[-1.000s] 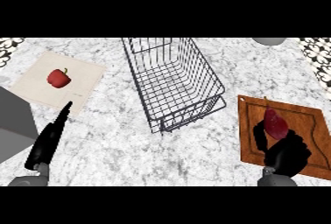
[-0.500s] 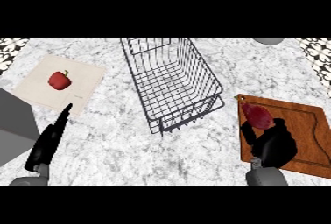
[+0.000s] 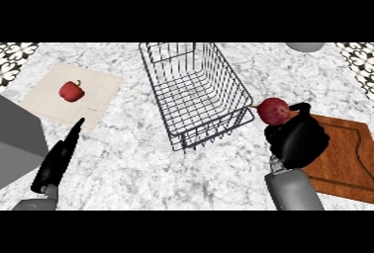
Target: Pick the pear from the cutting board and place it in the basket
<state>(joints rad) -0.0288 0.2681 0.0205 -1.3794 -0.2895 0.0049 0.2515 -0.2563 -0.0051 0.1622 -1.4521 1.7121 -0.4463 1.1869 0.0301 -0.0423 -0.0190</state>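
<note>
The right hand, fingers curled round the pear, had lifted it off the cutting board to just beside the basket rim, the drop inside apparently next

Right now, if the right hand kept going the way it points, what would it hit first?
Probably the basket: the right hand, curled round the pear, points up and left at its near wire wall. Height is unclear, so it might pass over the rim instead.
</note>
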